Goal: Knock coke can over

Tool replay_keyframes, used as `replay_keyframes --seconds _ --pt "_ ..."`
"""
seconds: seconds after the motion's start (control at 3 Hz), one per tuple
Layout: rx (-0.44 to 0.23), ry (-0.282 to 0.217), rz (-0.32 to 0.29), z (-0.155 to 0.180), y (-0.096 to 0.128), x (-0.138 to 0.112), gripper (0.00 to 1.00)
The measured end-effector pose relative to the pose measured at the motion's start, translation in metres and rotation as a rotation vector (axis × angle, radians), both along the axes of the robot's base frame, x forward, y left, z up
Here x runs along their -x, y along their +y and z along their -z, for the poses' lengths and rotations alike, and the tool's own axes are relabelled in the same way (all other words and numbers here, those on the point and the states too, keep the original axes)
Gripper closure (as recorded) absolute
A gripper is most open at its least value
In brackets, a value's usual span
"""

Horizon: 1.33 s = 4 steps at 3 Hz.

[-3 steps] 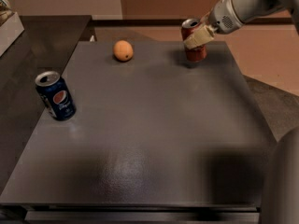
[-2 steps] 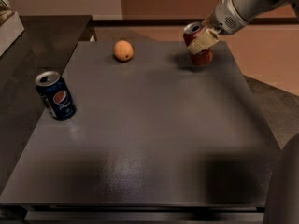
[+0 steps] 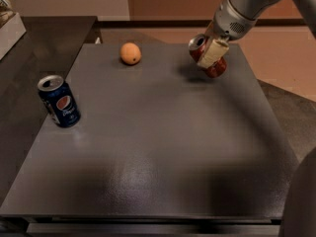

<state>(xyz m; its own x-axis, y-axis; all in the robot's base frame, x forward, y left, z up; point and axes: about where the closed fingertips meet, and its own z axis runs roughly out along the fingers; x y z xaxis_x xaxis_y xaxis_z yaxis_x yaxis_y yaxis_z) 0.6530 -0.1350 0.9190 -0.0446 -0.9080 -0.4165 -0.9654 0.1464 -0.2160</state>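
The coke can (image 3: 206, 56), dark red with a silver top, is at the far right of the grey table (image 3: 163, 147). It is tilted with its top leaning left and its base off the table's surface. My gripper (image 3: 213, 52) comes down from the upper right and is opening around the can, one cream-coloured finger (image 3: 213, 53) lying across its front. The other finger is hidden behind the can.
A blue Pepsi can (image 3: 59, 100) stands upright at the table's left edge. An orange (image 3: 130, 53) lies at the far middle. A darker counter (image 3: 29, 48) adjoins on the left. The robot's body fills the lower right corner.
The coke can has gone from upright to tilted left in the gripper. The arm has shifted a little with it. Pepsi can and orange have not moved.
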Motion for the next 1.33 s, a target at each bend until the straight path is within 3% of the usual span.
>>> replay_keyframes --seconds 0.67,1.0,1.33 --pt "0.190 0.021 -0.112 0.022 0.015 0.015 0.37" --pt "0.253 0.033 -0.146 0.033 0.020 0.017 0.14" --pt "0.306 0.034 -0.176 0.043 0.025 0.019 0.00"
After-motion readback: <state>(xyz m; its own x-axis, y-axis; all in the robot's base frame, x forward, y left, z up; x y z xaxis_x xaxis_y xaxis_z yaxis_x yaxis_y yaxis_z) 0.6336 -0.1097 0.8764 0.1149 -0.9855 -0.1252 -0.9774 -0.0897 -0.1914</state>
